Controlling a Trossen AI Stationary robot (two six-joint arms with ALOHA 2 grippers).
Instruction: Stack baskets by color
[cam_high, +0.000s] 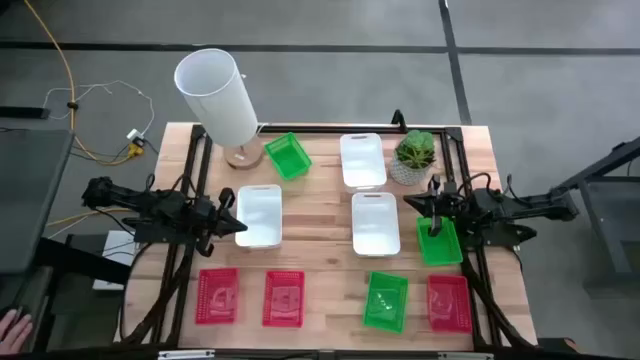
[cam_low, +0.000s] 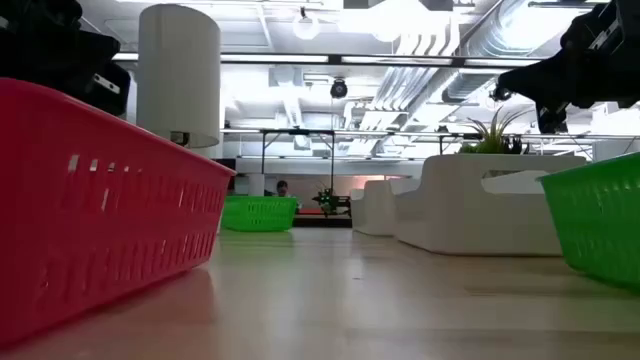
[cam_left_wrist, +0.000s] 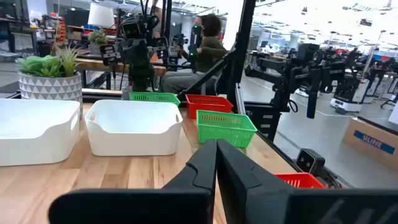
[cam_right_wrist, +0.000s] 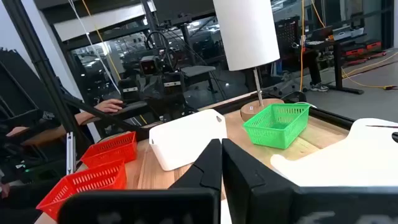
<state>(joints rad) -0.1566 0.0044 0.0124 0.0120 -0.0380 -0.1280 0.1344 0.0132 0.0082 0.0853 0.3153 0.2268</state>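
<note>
Several small baskets rest on their bases on the wooden table. Red ones (cam_high: 218, 295) (cam_high: 284, 298) (cam_high: 449, 302) line the near edge, with a green one (cam_high: 386, 300) among them. Another green basket (cam_high: 288, 157) sits at the far side and a third (cam_high: 438, 241) at the right. White baskets (cam_high: 260, 215) (cam_high: 376, 222) (cam_high: 362, 160) fill the middle. My left gripper (cam_high: 240, 224) (cam_left_wrist: 216, 149) hovers shut at the left white basket's left rim. My right gripper (cam_high: 412, 203) (cam_right_wrist: 221, 146) hovers shut between the right white basket and the right green one.
A tall white cylinder (cam_high: 215, 95) on a round base stands at the far left. A small potted plant (cam_high: 414, 155) stands at the far right. A person's hand (cam_high: 12, 325) shows off the table's near left corner. Bare wood lies in the table's middle.
</note>
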